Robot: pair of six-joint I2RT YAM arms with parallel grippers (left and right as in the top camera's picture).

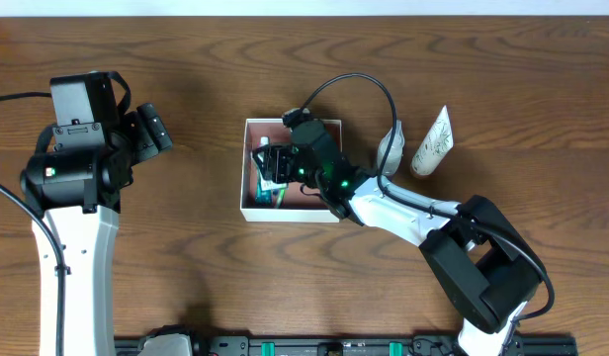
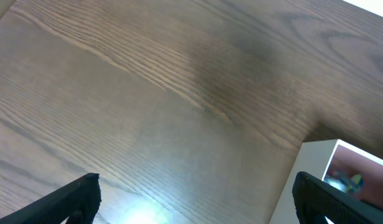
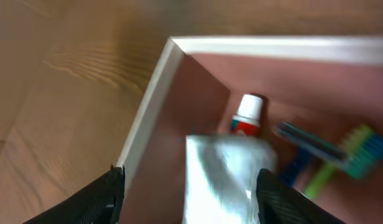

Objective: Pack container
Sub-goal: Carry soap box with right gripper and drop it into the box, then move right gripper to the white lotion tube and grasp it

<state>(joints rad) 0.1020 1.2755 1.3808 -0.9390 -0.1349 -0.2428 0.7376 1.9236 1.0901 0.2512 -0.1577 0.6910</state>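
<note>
Our box (image 1: 285, 214) sits in the middle of the table (image 1: 186, 277). Inside it we see a toothpaste (image 3: 247, 115), a toothbrush (image 3: 341, 149) and a shiny pack (image 3: 226, 171). Our right pincer (image 3: 191, 199) is low over the box. Its jaws are partly open around the shiny pack, not squeezing it. Our left pincer (image 2: 198, 202) is off to the side, spread wide and empty. A white tube (image 1: 433, 141) lies outside the box, so we think packing is not finished.
</note>
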